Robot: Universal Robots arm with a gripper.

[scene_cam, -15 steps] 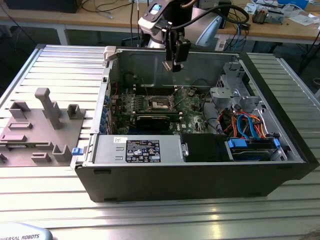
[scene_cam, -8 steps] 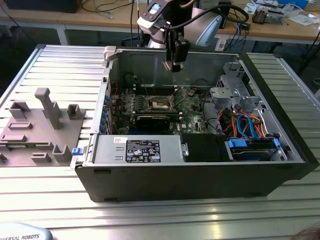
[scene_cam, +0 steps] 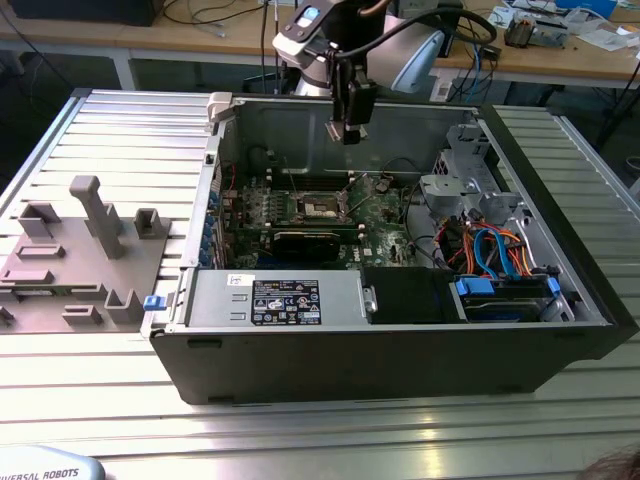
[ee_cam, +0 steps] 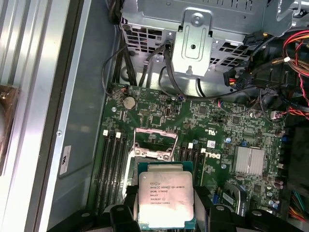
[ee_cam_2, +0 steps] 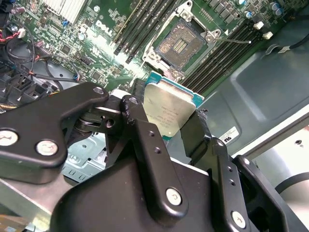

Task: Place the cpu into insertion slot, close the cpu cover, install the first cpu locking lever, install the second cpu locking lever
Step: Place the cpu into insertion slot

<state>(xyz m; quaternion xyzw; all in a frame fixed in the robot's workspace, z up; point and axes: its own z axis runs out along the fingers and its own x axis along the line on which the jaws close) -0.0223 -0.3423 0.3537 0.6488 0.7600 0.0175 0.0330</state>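
Black hand [scene_cam: 347, 128] pinches silver-topped square cpu [ee_cam: 165, 198]; dark square insertion slot [scene_cam: 322, 207] at 6 o'clock, exterior view. We expect slot damage if cpu lands tilted.

We are looking at a robotics lab or electronics workshop: an opened black metal computer case [scene_cam: 400, 360] lies on a ribbed silver aluminium table [scene_cam: 300, 440] beside grey plastic fixture blocks [scene_cam: 70, 260]. Behind it we see pale wooden workbenches [scene_cam: 90, 38] strewn with loose dark cables [scene_cam: 215, 15].

Silver-grey arm [scene_cam: 405, 55], blue-capped joint [scene_cam: 310, 16], looping black cable [scene_cam: 490, 28], matte black tool [ee_cam_2: 166, 118], silver screws [ee_cam_2: 174, 195]
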